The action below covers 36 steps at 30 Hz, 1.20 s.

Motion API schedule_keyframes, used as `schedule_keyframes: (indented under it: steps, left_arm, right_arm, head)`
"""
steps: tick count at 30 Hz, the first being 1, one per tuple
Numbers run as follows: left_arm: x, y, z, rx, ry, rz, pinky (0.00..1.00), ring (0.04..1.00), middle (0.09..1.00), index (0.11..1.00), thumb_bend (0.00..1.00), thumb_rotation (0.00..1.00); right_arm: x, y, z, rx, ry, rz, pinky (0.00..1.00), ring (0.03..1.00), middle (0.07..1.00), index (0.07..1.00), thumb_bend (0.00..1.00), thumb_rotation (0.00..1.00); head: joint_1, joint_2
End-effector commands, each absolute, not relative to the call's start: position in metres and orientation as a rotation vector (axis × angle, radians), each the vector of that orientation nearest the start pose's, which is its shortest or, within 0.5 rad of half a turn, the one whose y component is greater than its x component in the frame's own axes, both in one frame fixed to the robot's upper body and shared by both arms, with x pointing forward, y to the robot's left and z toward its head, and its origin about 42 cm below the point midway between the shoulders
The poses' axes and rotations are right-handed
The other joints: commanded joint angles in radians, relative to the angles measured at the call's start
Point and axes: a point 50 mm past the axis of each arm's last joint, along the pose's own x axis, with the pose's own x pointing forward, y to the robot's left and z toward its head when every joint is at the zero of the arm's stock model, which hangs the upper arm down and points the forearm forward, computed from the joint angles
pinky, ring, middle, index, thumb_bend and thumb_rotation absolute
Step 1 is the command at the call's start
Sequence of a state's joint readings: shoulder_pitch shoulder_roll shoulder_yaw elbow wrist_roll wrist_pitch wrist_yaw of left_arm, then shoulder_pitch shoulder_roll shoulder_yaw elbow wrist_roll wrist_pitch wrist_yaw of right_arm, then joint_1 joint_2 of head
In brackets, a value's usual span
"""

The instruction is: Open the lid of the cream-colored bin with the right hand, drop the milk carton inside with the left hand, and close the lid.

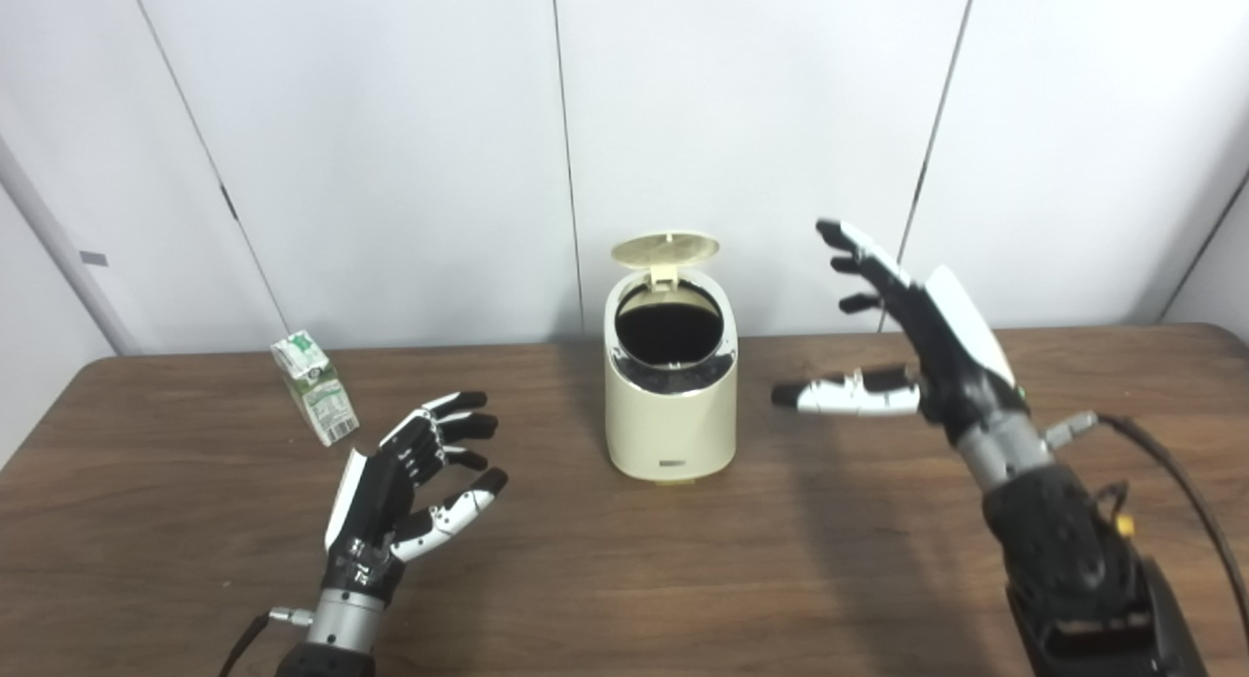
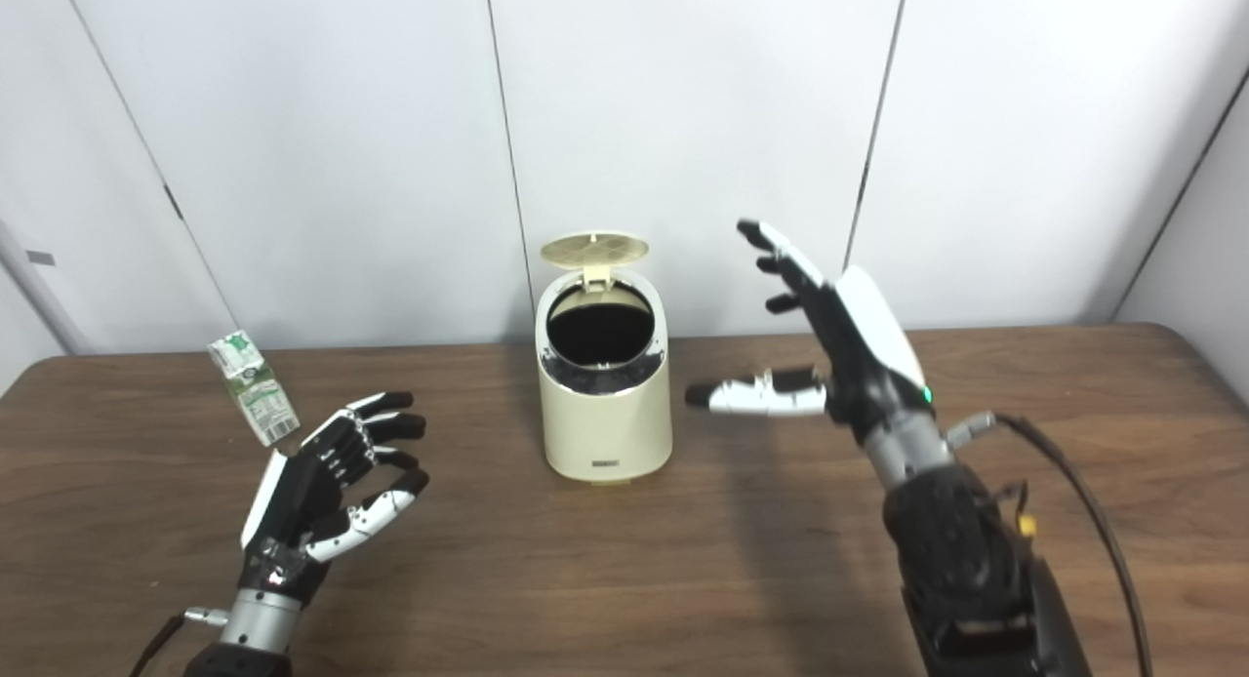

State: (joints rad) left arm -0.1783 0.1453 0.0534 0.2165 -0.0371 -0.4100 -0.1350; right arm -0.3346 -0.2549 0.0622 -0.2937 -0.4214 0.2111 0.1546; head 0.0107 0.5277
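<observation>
At the far left of the brown wooden surface (image 1: 624, 579) the milk carton (image 1: 314, 386) stands upright, its green-and-white top facing up, with nothing touching it. Just to the right of it and nearer the camera, the left robot hand (image 1: 410, 482) hovers over the surface with its palm turned inward, its fingers (image 1: 459, 425) spread and lightly curled, holding nothing; it is near the carton but apart from it. In the middle stands the cream-colored bin (image 1: 670, 418), upright, well clear of both hands. Its lid (image 1: 665, 249) is swung up on the rear hinge and stands open, leaving the dark round mouth exposed. To the right of the bin the right robot hand (image 1: 907, 336) is raised above the surface at about the height of the bin's top, fingers stretched upward and apart, thumb pointing sideways toward the bin without reaching it; it grasps nothing. A black cable (image 1: 1181, 492) runs from its wrist toward the right edge.
</observation>
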Motion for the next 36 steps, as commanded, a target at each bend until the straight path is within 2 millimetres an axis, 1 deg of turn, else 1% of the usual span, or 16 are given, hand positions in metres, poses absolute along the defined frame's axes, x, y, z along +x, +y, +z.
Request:
schedule_keyframes:
  steps: [1,3,4,6,7,9,13,14,17,19,22,25,28,31,34,36]
  left_arm:
    - [0.317,0.257,0.086,0.115,-0.269,-0.107,0.57,0.699,0.708,0.776,0.58,0.12]
    - [0.318,0.256,0.085,0.112,-0.264,-0.106,0.56,0.684,0.715,0.779,0.59,0.12]
    - [0.317,0.255,0.084,0.112,-0.262,-0.105,0.56,0.681,0.717,0.781,0.60,0.13]
    - [0.316,0.252,0.085,0.116,-0.263,-0.103,0.56,0.679,0.724,0.785,0.61,0.13]
    - [0.315,0.250,0.086,0.128,-0.272,-0.104,0.56,0.679,0.726,0.785,0.61,0.13]
    - [0.313,0.246,0.089,0.154,-0.298,-0.108,0.57,0.684,0.733,0.785,0.59,0.06]
    - [0.308,0.236,0.103,0.166,-0.365,-0.110,0.57,0.682,0.745,0.783,0.59,0.01]
    - [0.306,0.234,0.108,0.172,-0.383,-0.101,0.56,0.681,0.751,0.784,0.60,0.00]
    - [0.303,0.236,0.124,0.195,-0.430,-0.075,0.57,0.686,0.768,0.793,0.61,0.00]
    - [0.302,0.243,0.134,0.219,-0.459,-0.058,0.56,0.681,0.765,0.792,0.66,0.04]
    - [0.303,0.258,0.147,0.257,-0.493,-0.036,0.56,0.682,0.765,0.796,0.70,0.07]
    - [0.305,0.271,0.159,0.312,-0.534,-0.007,0.56,0.690,0.757,0.789,0.72,0.03]
    - [0.309,0.288,0.172,0.370,-0.566,0.022,0.55,0.698,0.759,0.790,0.74,0.02]
    - [0.313,0.304,0.186,0.415,-0.592,0.050,0.54,0.694,0.754,0.787,0.76,0.01]
    - [0.317,0.322,0.200,0.446,-0.602,0.085,0.55,0.698,0.754,0.787,0.79,0.02]
    - [0.320,0.332,0.211,0.475,-0.603,0.107,0.53,0.690,0.755,0.783,0.79,0.01]
  right_arm:
    - [0.352,-0.241,0.271,-0.647,-0.465,0.089,0.81,0.897,0.964,0.938,0.84,0.32]
    - [0.349,-0.244,0.259,-0.608,-0.454,0.109,0.86,0.923,0.969,0.949,0.84,0.30]
    - [0.347,-0.247,0.253,-0.603,-0.447,0.110,0.87,0.932,0.968,0.953,0.84,0.29]
    - [0.344,-0.251,0.243,-0.606,-0.436,0.105,0.85,0.924,0.949,0.955,0.84,0.28]
    - [0.342,-0.253,0.237,-0.613,-0.425,0.103,0.84,0.923,0.948,0.956,0.84,0.27]
    - [0.339,-0.258,0.230,-0.622,-0.410,0.101,0.83,0.919,0.954,0.962,0.83,0.25]
    - [0.334,-0.267,0.217,-0.629,-0.371,0.088,0.85,0.917,0.964,0.972,0.82,0.20]
    - [0.332,-0.269,0.214,-0.630,-0.357,0.081,0.85,0.917,0.966,0.973,0.82,0.19]
    - [0.328,-0.270,0.212,-0.605,-0.304,0.068,0.87,0.926,0.969,0.972,0.82,0.13]
    - [0.326,-0.271,0.214,-0.593,-0.287,0.065,0.88,0.932,0.972,0.971,0.82,0.09]
    - [0.326,-0.272,0.215,-0.599,-0.293,0.071,0.84,0.929,0.967,0.969,0.82,0.19]
    - [0.327,-0.274,0.215,-0.609,-0.299,0.068,0.78,0.911,0.960,0.959,0.85,0.29]
    - [0.328,-0.274,0.217,-0.619,-0.301,0.062,0.72,0.889,0.948,0.947,0.83,0.28]
    - [0.329,-0.274,0.218,-0.613,-0.295,0.067,0.70,0.884,0.939,0.943,0.82,0.28]
    - [0.331,-0.275,0.218,-0.618,-0.298,0.066,0.66,0.870,0.929,0.932,0.84,0.30]
    - [0.332,-0.276,0.217,-0.625,-0.305,0.062,0.63,0.851,0.918,0.922,0.86,0.33]
  head:
    - [0.016,-0.006]
    - [0.031,-0.015]
    - [0.063,-0.034]
    - [0.096,-0.048]
    - [0.115,-0.057]
    - [0.152,-0.076]
    - [0.222,-0.111]
    - [0.226,-0.112]
    - [0.263,-0.130]
    - [0.278,-0.137]
    - [0.297,-0.146]
    - [0.305,-0.149]
    - [0.308,-0.148]
    - [0.315,-0.151]
    - [0.323,-0.151]
    - [0.328,-0.151]
